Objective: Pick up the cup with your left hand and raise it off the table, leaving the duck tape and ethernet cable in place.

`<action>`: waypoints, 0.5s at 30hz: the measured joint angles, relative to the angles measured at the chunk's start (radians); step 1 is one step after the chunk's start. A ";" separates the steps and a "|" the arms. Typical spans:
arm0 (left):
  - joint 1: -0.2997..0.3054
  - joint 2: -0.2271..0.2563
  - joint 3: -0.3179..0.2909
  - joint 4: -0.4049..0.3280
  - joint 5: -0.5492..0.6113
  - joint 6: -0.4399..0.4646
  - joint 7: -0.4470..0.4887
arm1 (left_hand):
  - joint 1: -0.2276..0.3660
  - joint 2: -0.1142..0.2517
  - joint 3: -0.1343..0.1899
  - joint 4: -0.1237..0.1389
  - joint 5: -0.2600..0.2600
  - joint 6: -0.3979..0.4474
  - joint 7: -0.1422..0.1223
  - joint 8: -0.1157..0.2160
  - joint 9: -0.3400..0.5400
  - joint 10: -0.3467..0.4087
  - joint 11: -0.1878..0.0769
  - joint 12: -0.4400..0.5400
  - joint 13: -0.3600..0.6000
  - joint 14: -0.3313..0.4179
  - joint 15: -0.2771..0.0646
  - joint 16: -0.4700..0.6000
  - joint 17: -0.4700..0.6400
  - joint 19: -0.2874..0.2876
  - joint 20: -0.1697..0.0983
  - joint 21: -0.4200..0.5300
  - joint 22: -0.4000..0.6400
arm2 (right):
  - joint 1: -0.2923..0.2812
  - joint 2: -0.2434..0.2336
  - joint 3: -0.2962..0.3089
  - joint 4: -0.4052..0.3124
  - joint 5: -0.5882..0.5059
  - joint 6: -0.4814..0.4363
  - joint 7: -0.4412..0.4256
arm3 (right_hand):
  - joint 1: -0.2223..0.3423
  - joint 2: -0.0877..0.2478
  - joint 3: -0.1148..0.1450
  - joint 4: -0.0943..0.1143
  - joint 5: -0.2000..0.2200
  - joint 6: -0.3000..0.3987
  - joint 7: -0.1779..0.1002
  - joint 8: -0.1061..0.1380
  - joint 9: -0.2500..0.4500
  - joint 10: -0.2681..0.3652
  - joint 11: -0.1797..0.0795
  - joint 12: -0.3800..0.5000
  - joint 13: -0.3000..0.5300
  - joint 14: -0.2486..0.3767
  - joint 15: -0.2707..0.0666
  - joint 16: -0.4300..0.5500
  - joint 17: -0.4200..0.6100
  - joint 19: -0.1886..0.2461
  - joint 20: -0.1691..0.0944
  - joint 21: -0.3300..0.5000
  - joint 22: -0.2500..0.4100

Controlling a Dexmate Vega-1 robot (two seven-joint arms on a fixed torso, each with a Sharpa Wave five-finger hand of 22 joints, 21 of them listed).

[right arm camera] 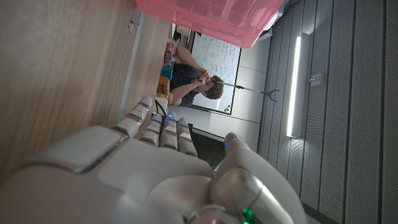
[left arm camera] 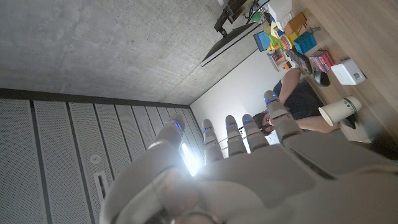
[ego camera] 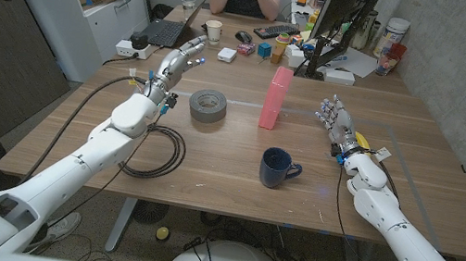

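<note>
My left hand [ego camera: 181, 59] hangs above the far left part of the wooden counter [ego camera: 208, 169], fingers spread apart and reaching forward, holding nothing; from my left wrist I see the same hand [left arm camera: 249, 168] with its fingers [left arm camera: 233, 134] stretched out side by side. My right hand [ego camera: 336, 121] stands upright over the right side of the counter, fingers apart and empty too, its fingers [right arm camera: 163, 127] straight in my right wrist view. The dark blue ceramic cup [ego camera: 276, 167] sits upright on the counter between my arms, handle towards my right, well apart from both hands. The grey roll of duck tape [ego camera: 208, 105] lies flat just beside my left hand. The black coiled ethernet cable [ego camera: 156, 151] lies by my left forearm. A tall pink plastic box [ego camera: 275, 98] stands behind the cup.
</note>
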State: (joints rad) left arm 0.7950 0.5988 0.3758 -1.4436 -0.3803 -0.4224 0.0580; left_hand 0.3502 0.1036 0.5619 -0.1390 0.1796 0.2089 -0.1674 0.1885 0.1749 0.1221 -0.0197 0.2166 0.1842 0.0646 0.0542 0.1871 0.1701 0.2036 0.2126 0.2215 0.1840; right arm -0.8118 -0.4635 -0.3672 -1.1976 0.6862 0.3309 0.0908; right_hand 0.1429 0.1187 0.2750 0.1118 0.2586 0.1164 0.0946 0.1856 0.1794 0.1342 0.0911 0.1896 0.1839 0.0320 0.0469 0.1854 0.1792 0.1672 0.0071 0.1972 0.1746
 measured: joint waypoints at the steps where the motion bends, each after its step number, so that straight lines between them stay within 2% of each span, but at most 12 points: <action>1: -0.003 0.005 0.000 -0.008 0.007 -0.001 -0.002 | 0.005 -0.005 0.000 -0.003 0.000 0.000 -0.010 -0.001 0.000 -0.002 -0.002 -0.002 0.000 0.000 0.000 0.000 0.000 0.000 0.000 0.000 0.000 | 0.002 0.002 0.000 0.003 0.000 0.001 0.001 | 0.000 0.000 0.000 0.000 0.000 0.000 0.000 0.000 0.000 0.000 0.000 0.000 0.000 -0.003 0.003 0.000 0.000 0.000 0.000 0.000 0.000; 4: -0.007 0.011 0.001 -0.018 0.019 -0.004 -0.005 | 0.011 -0.011 -0.002 -0.012 0.000 -0.010 -0.028 -0.004 0.000 -0.013 -0.013 -0.007 0.000 0.000 0.000 0.000 0.000 0.006 0.006 0.000 0.000 | 0.007 0.005 -0.001 0.007 0.000 0.003 0.005 | 0.000 0.000 0.000 0.000 0.000 0.000 0.000 0.000 0.000 0.000 0.000 0.000 0.000 -0.003 0.003 0.000 0.000 0.000 0.000 0.000 0.000; 7: -0.013 0.022 0.003 -0.037 0.032 -0.005 -0.007 | 0.018 -0.018 -0.001 -0.017 0.000 -0.014 -0.038 -0.004 0.000 -0.023 -0.013 -0.010 0.000 -0.003 0.003 -0.003 0.000 0.011 0.004 0.000 0.000 | 0.008 0.006 -0.002 0.011 0.000 0.005 0.006 | 0.000 0.000 0.000 0.000 0.000 0.000 0.000 0.000 0.000 0.000 0.000 0.000 0.000 -0.003 0.003 0.000 0.000 0.000 0.000 0.000 0.000; 11: -0.024 0.036 0.006 -0.062 0.084 -0.017 -0.010 | 0.043 -0.025 0.001 -0.033 0.000 -0.021 -0.046 -0.004 0.000 -0.047 -0.022 -0.021 0.000 -0.016 0.007 -0.010 0.000 0.012 0.002 0.000 0.000 | 0.017 0.013 -0.005 0.024 0.000 0.009 0.012 | 0.000 0.000 0.000 0.000 0.000 0.000 0.000 0.000 0.000 0.000 0.000 0.000 0.000 -0.003 0.003 0.000 0.000 0.000 0.000 0.000 0.000; 15: -0.035 0.049 0.012 -0.082 0.119 -0.026 -0.010 | 0.059 -0.033 0.001 -0.034 0.000 -0.021 -0.046 -0.004 0.000 -0.066 -0.028 -0.021 0.000 -0.028 0.015 -0.010 0.005 0.012 0.002 -0.004 0.000 | 0.021 0.016 -0.006 0.031 -0.001 0.013 0.016 | 0.000 0.000 0.000 0.000 0.000 0.000 0.000 0.000 0.000 0.000 0.000 0.000 0.000 -0.003 0.003 0.000 0.000 0.000 0.000 0.000 0.000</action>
State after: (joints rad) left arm 0.7598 0.6482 0.3876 -1.5252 -0.2612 -0.4483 0.0480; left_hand 0.4094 0.0706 0.5625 -0.1727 0.1796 0.1875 -0.2132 0.1846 0.1748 0.0565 -0.0476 0.1953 0.1841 0.0369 0.0694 0.1772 0.1749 0.2160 0.2146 0.2176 0.1840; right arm -0.7912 -0.4476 -0.3732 -1.1668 0.6855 0.3438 0.1065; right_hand 0.1429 0.1187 0.2749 0.1118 0.2585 0.1162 0.0947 0.1856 0.1793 0.1341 0.0911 0.1896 0.1838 0.0287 0.0501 0.1854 0.1791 0.1671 0.0071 0.1972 0.1745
